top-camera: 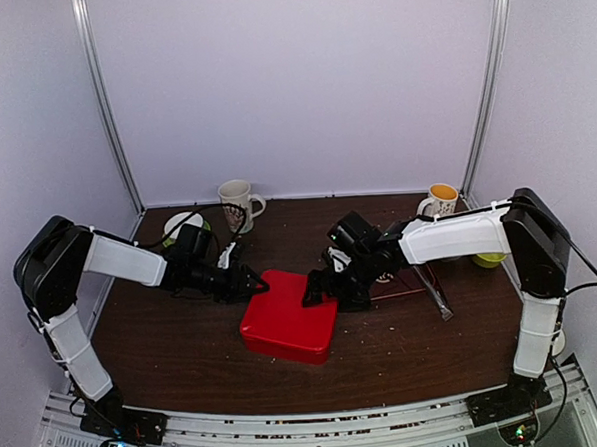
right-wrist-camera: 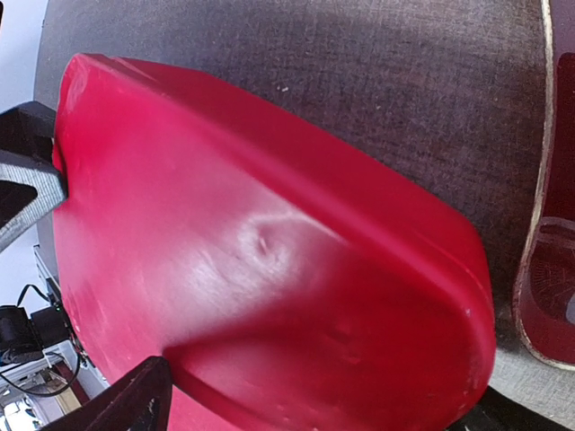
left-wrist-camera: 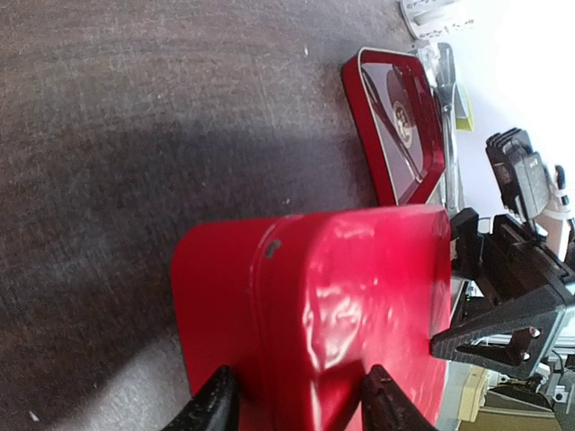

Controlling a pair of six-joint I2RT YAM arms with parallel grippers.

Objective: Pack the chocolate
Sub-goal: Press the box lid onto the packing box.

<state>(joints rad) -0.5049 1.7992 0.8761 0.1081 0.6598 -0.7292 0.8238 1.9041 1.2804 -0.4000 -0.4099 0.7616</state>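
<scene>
A dark brown table (top-camera: 184,340) lies under me, closed in by pale walls, with my two bases bolted at its near edge. Nearest to them, in the middle of the table, sits the red box (top-camera: 289,324) with its lid on, glossy and a little dented on top. The chocolate shows in none of my views, and the shut box hides whatever is inside it. My left gripper (top-camera: 259,283) reaches in from the left to the box's far left corner. Its jaws are partly spread with that corner between them, and both fingertips (left-wrist-camera: 214,402) lie at the red surface, but I cannot tell whether they pinch it. My right gripper (top-camera: 314,291) comes in from the right to the far right corner. Its jaws are spread wide with the box's end between them, and only one fingertip (right-wrist-camera: 135,400) shows clearly. Just beyond the box on the right lies a flat red tray (left-wrist-camera: 395,126) with a round emblem, and metal tongs (top-camera: 438,301) lie beside it. Along the far edge stand a white plate (top-camera: 184,226), a patterned white mug (top-camera: 237,202) and, well apart to the right, a mug with a yellow inside (top-camera: 441,198).
</scene>
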